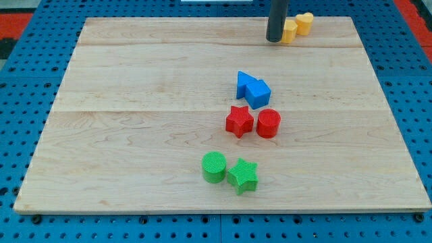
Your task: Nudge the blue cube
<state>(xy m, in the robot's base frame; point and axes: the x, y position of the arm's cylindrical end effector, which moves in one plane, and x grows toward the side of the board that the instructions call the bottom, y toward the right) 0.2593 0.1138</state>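
**Clerk:** Largest item first, please.

**Operator:** The surface [135, 101], a pale wooden board on a blue pegged base, took up most of the view. Next in size was my rod, dark and upright at the view's top, with my tip [273, 40] resting near the board's far edge. The rig carried no pincer, so I had nothing to report of opening or hold; the rod had hold of nothing.

**Clerk:** And the blocks?

**Operator:** The blue cube [258, 93], the task's thing, sat a little right of the board's centre, touching a blue triangular block [244, 82] on its upper left. Just below lay a red star [239, 121] and a red cylinder [268, 123], side by side. Further down were a green cylinder [214, 167] and a green star [243, 175], touching. At the top, just right of my tip, stood a yellow block [289, 30] whose shape I could not tell, and a yellow heart [304, 23] beyond it.

**Clerk:** Which step was in hand?

**Operator:** I judged it the approach: my tip stood well apart from the blue cube, nothing yet nudged.

**Clerk:** What did the next move call for?

**Operator:** Travel towards the view's bottom, slightly left, to meet the cube's free upper right side, leaving the yellow blocks alone. A short push only, I thought, since the red pair lay close beneath.
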